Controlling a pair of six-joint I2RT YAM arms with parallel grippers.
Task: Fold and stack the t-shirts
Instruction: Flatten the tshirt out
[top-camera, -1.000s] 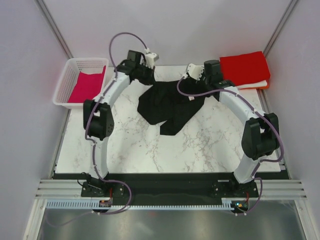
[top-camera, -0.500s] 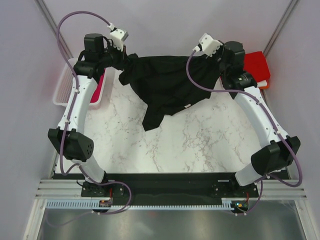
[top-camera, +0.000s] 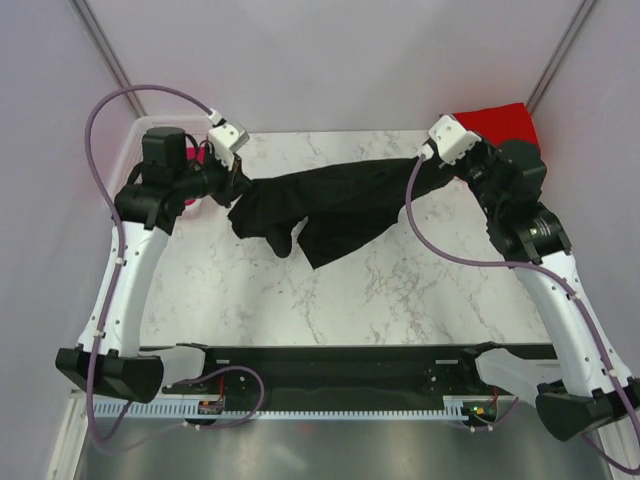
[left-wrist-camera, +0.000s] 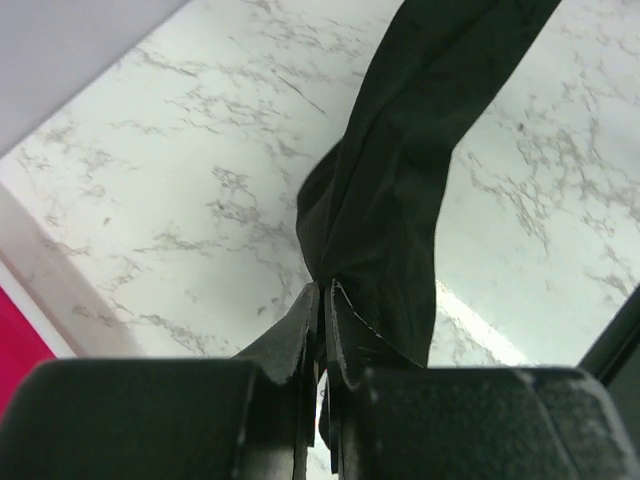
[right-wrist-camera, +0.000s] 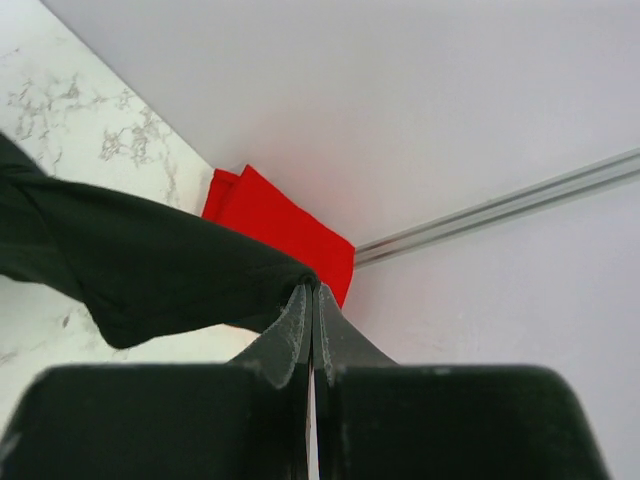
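Observation:
The black t-shirt hangs stretched in the air between my two grippers, above the far half of the marble table. My left gripper is shut on its left end; in the left wrist view the cloth runs up from the closed fingertips. My right gripper is shut on its right end; the cloth trails left from the pinch. A folded red t-shirt lies at the far right corner, also in the right wrist view.
The white lattice basket with a magenta shirt stands at the far left, mostly hidden behind my left arm. A strip of magenta shows in the left wrist view. Grey walls close the back and sides.
Both grippers have moved higher and farther apart with the black shirt. The shirt is now pulled into a tighter, narrower band between them, with a smaller part hanging down.

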